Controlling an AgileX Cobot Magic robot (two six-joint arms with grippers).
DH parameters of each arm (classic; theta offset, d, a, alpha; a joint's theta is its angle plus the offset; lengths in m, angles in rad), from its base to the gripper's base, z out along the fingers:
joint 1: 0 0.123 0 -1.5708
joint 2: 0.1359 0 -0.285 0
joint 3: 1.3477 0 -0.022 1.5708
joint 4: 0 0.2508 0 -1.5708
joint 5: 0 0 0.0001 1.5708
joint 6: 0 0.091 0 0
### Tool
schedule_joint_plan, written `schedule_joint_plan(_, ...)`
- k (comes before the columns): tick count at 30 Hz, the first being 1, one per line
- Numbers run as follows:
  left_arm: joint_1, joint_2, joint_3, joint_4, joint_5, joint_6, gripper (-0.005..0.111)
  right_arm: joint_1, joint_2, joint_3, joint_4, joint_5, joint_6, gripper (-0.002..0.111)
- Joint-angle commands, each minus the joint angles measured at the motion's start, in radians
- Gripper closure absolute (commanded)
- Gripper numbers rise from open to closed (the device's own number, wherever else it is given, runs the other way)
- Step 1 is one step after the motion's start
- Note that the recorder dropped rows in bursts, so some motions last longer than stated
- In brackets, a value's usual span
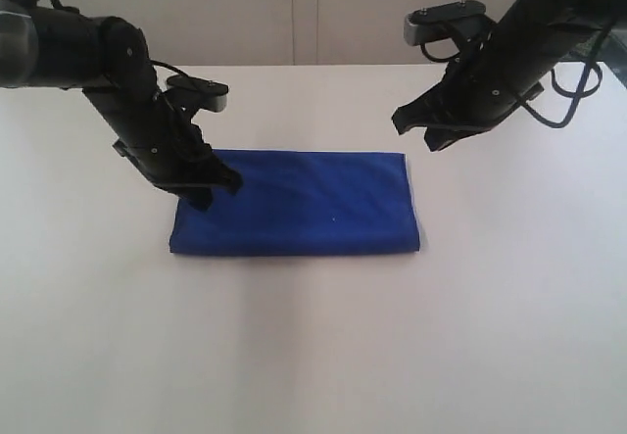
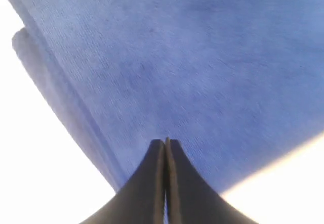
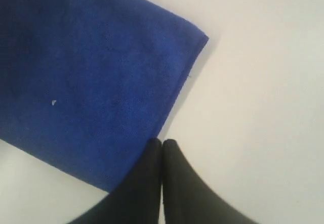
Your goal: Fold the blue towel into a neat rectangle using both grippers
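Observation:
The blue towel (image 1: 299,204) lies flat on the white table as a folded rectangle, long side running left to right. My left gripper (image 1: 220,187) is low over the towel's left end. In the left wrist view this gripper (image 2: 166,142) is shut, nothing shows between its fingers, and the towel (image 2: 192,57) fills much of the picture behind it. My right gripper (image 1: 416,130) hangs above the table just beyond the towel's far right corner. In the right wrist view it (image 3: 162,142) is shut and empty, beside an edge of the towel (image 3: 91,82).
The white table (image 1: 313,356) spreads bare around the towel on all sides. A pale wall (image 1: 294,13) rises behind the table's far edge. A tiny white speck (image 3: 53,102) sits on the towel.

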Motion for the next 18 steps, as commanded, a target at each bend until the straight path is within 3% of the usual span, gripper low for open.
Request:
schedule_joint_plan(1,0.001,-0.059,0.006,-0.028,0.103,-0.005,0.107,-0.008,-0.025,0.003,-0.003,0.040,0.036,0.108)
schedule_joint_plan(6,0.003,-0.123,0.006,-0.030,0.176,-0.042,0.107,-0.008,-0.057,0.015,0.001,0.109,0.099,0.108)
schedule_joint_plan(12,0.020,-0.188,0.006,-0.026,0.177,-0.119,0.107,-0.021,-0.159,0.140,0.001,0.048,0.116,0.108)
schedule_joint_plan(18,0.146,-0.216,0.006,-0.023,0.273,-0.135,0.107,-0.140,-0.241,0.263,0.007,0.012,0.121,0.108)
